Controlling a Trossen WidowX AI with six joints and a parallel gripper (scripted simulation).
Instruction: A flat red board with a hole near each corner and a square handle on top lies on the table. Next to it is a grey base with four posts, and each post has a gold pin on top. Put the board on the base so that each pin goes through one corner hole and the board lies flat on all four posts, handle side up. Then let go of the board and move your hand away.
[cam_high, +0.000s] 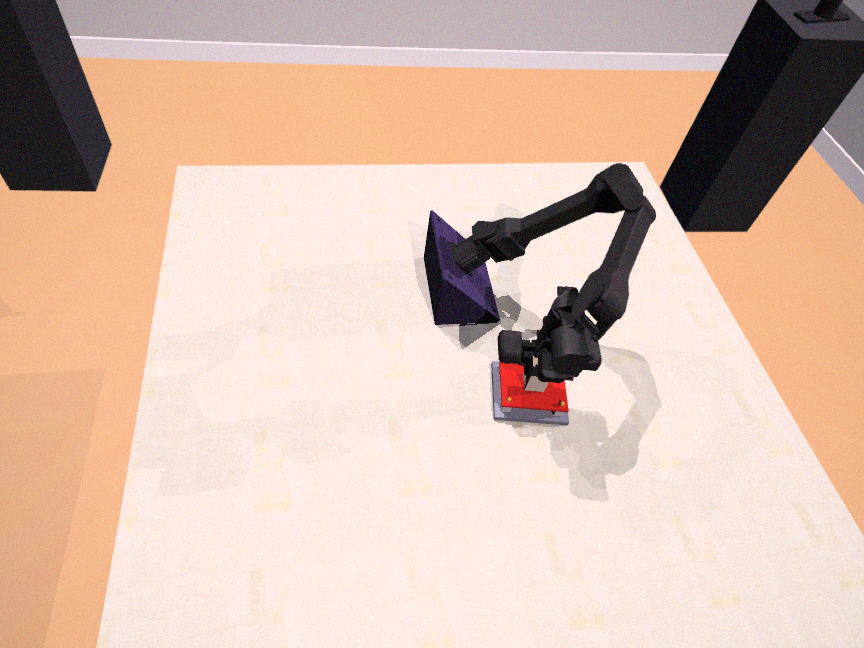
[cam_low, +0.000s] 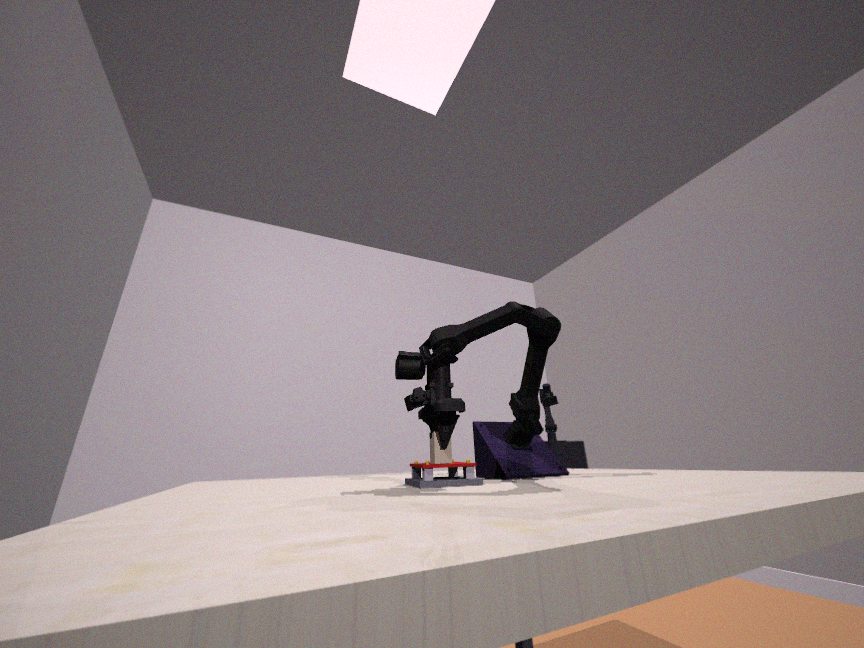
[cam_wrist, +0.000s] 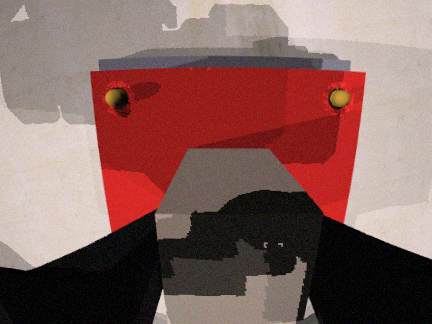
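Two-finger black gripper (cam_high: 535, 376) (cam_low: 444, 446) (cam_wrist: 231, 216): stands a little open around the handle, so you can withdraw it.
Square beige handle (cam_high: 535, 385) (cam_low: 436, 456) (cam_wrist: 227, 180): upright, for your grasp from above.
Flat red board (cam_high: 533, 403) (cam_low: 443, 465) (cam_wrist: 220, 115): looks level on the posts; gold pins (cam_high: 509, 399) (cam_low: 427, 463) (cam_wrist: 340, 98) come through its holes, to locate it.
Grey four-post base (cam_high: 530, 419) (cam_low: 446, 482) (cam_wrist: 210, 62): beneath, to carry it; rise straight, or the handle may catch.
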